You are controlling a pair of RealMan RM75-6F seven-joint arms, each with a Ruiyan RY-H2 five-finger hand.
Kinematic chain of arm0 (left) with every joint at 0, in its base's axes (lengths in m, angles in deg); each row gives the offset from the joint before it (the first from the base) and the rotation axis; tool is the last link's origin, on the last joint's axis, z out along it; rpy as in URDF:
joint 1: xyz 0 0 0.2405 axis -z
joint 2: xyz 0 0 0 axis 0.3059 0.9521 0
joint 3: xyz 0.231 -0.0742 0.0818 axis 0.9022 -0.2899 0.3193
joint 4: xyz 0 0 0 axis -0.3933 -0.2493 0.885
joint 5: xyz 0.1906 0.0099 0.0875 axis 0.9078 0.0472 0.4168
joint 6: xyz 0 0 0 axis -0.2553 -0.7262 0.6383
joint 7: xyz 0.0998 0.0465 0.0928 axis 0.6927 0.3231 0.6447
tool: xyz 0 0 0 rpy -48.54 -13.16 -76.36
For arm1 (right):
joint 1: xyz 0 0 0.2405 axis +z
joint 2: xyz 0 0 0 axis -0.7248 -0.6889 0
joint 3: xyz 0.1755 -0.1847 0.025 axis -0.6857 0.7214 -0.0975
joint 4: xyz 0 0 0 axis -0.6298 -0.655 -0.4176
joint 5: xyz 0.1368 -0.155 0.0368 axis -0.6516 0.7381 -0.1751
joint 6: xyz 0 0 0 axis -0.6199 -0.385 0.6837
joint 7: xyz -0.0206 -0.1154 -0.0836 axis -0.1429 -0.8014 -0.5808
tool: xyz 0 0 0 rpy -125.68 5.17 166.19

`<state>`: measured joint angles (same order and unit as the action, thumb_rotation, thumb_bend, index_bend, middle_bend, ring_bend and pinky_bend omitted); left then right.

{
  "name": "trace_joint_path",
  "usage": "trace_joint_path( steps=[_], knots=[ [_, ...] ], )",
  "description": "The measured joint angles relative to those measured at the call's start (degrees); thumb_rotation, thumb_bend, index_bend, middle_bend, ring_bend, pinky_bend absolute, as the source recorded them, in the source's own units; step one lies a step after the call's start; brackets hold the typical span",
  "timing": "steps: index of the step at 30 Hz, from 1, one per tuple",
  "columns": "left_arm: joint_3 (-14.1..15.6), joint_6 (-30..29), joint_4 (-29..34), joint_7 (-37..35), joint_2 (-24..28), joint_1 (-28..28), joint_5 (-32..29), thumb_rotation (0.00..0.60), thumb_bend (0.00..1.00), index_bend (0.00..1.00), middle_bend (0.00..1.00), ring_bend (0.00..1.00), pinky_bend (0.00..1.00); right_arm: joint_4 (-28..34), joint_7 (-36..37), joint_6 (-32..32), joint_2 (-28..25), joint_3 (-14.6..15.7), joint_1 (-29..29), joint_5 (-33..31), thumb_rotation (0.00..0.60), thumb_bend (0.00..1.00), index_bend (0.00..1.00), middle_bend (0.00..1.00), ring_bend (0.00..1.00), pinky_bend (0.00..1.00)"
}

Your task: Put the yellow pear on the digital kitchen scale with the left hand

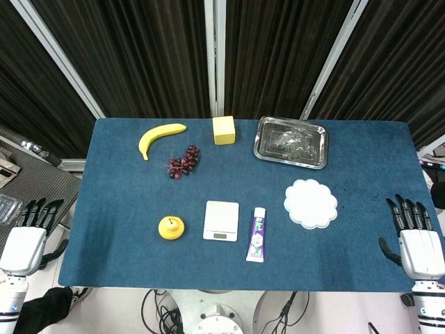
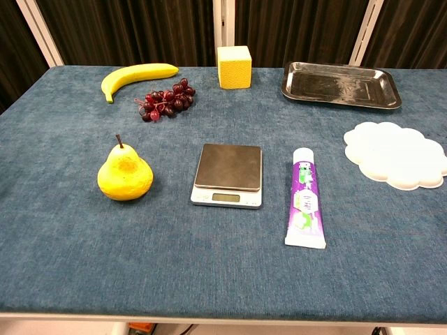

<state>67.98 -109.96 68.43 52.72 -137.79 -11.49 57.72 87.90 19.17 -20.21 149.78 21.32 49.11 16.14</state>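
The yellow pear [image 1: 171, 227] [image 2: 124, 174] stands upright on the blue table, stem up, just left of the digital kitchen scale [image 1: 221, 220] [image 2: 228, 174]. The scale's platform is bare. My left hand [image 1: 28, 239] hangs off the table's left edge, well left of the pear, fingers apart and holding nothing. My right hand [image 1: 415, 239] is over the table's right end, fingers likewise spread and empty. Neither hand shows in the chest view.
A toothpaste tube [image 1: 257, 234] [image 2: 304, 197] lies right of the scale. A white scalloped plate [image 1: 311, 203] [image 2: 395, 155], a metal tray [image 1: 290, 142] [image 2: 341, 84], a yellow block [image 1: 223, 130] [image 2: 234, 67], grapes [image 1: 183, 162] [image 2: 166, 100] and a banana [image 1: 159, 136] [image 2: 134, 77] lie farther back.
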Motion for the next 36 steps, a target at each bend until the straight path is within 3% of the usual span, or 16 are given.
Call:
trace_joint_path(
  steps=[12,18,30,36],
  knots=[
    [0.58,-0.03,1.39,1.08,0.13,0.72,2.49,0.6,0.28,0.05,0.11,0.0,0.0,-0.82,1.4,-0.21,-0.03,0.04,-0.16,0.51,0.6,0.26,0.0,0.0,0.0,0.0],
    [2.02,0.91,3.49,-0.42,-0.12,2.01,6.55,0.6,0.28,0.05,0.11,0.0,0.0,-1.11,2.35,-0.66,-0.3,-0.04,-0.42,0.67,0.6,0.26,0.0,0.0,0.0,0.0],
    [3.99,6.98,5.13,-3.65,-5.7,10.92,18.59,0.6,0.28,0.06,0.15,0.0,0.05,-2.17,3.68,-0.96,-0.32,-0.51,-0.77,-0.1,0.6,0.26,0.0,0.0,0.0,0.0],
    [4.72,12.41,3.72,-5.1,-9.62,15.55,20.62,0.6,0.29,0.06,0.15,0.0,0.05,-3.15,4.65,-0.48,-0.26,-0.81,-0.76,-0.81,0.6,0.26,0.0,0.0,0.0,0.0]
  ],
)
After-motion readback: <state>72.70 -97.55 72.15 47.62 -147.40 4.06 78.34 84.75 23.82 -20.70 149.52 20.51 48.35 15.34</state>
